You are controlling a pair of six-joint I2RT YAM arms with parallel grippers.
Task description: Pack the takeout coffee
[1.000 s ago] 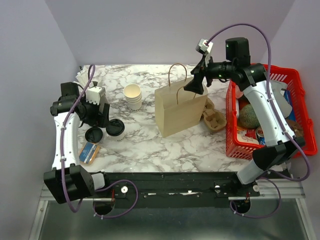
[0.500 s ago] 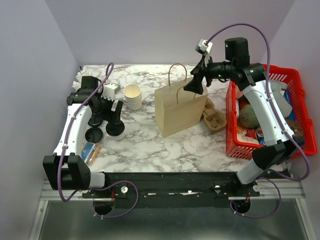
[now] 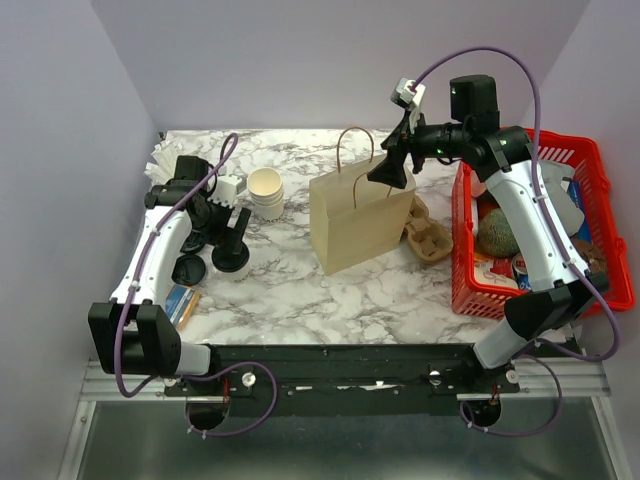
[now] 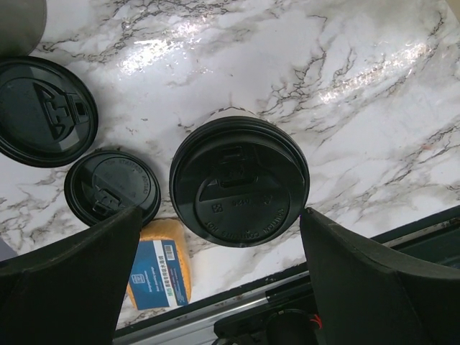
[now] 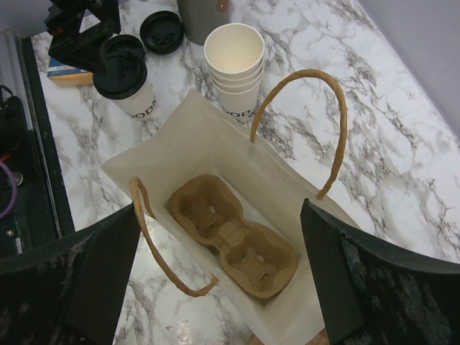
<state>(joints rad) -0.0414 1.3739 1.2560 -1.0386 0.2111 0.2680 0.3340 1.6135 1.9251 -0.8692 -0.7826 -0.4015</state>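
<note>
1. Lids: two loose black lids (image 4: 43,111) (image 4: 111,187) lie flat on the marble desk (image 3: 300,290) at far left. A blue packet (image 4: 162,269) sits just beside the nearer one.
2. Left hand (image 3: 215,230) hangs above the takeout coffee (image 4: 239,183), released, fingers spread wide and grasping nothing. The coffee stands upright on the desk with its lid on, near the loose lids and outside the bag.
3. Stack of lidless white cups (image 3: 266,193) stands mouth-up just behind the coffee.
4. Paper bag (image 3: 355,225) stands upright mid-desk with its mouth open. It holds only a cardboard cup carrier (image 5: 233,233), lying on the bottom.
5. Right hand (image 3: 390,170) hangs over the bag's mouth, released, fingers wide.
6. Second carrier (image 3: 428,238) lies on the desk between bag and basket.
7. Red basket (image 3: 460,230) at far right holds groceries, among them a round green item (image 3: 498,232) and packets.
</note>
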